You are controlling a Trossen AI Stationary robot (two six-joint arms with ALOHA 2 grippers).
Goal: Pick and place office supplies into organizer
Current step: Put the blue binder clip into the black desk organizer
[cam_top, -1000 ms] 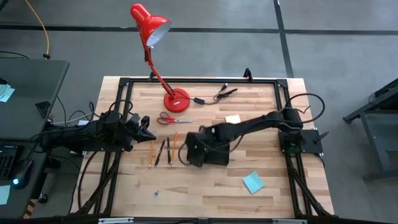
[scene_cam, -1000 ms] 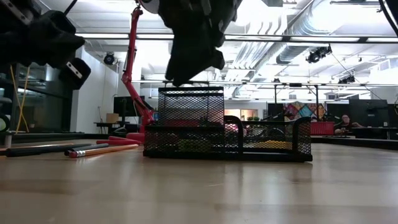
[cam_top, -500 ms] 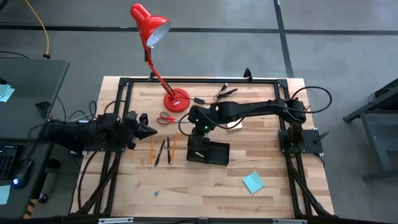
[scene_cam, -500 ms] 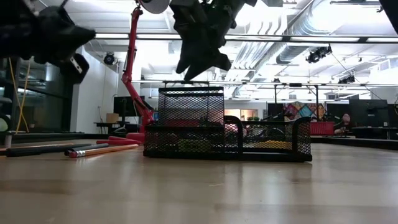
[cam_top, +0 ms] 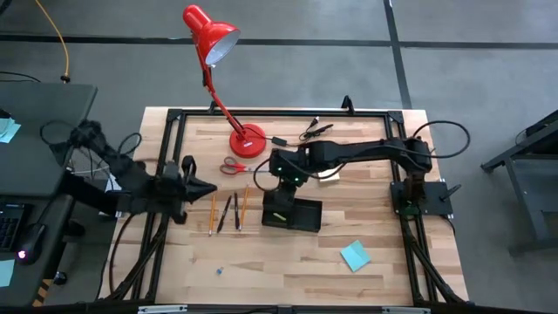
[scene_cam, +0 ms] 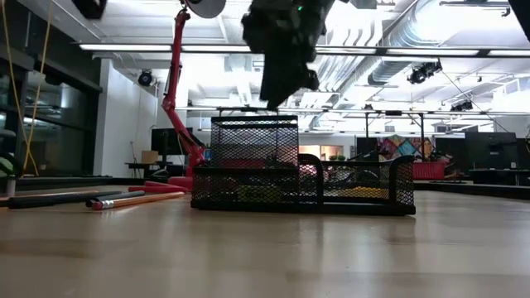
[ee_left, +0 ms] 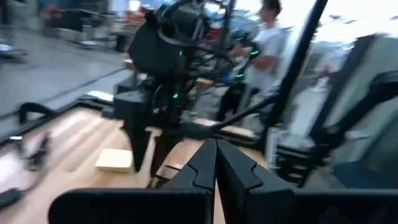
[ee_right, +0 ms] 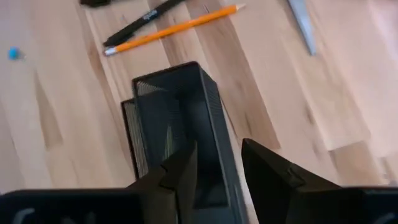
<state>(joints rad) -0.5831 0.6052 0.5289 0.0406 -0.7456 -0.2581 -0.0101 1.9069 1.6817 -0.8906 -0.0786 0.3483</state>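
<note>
Left of the organizer [cam_top: 292, 213] lie two pencils [cam_top: 212, 215], two pens [cam_top: 226, 212] and one scissors [cam_top: 240, 167]; two sticky-note pads [cam_top: 355, 255] lie right of it. Above the organizer hangs the right pincer [cam_top: 283, 186], fingers apart and empty; the left pincer [cam_top: 209, 186], left of the organizer, is closed together.

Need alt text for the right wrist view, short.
The right gripper, jaws apart and holding nothing, hangs above the tall compartment of the black mesh organizer on the wooden table. Beyond the organizer lie an orange pencil and a dark pen side by side, with a scissor blade at the edge.
</note>
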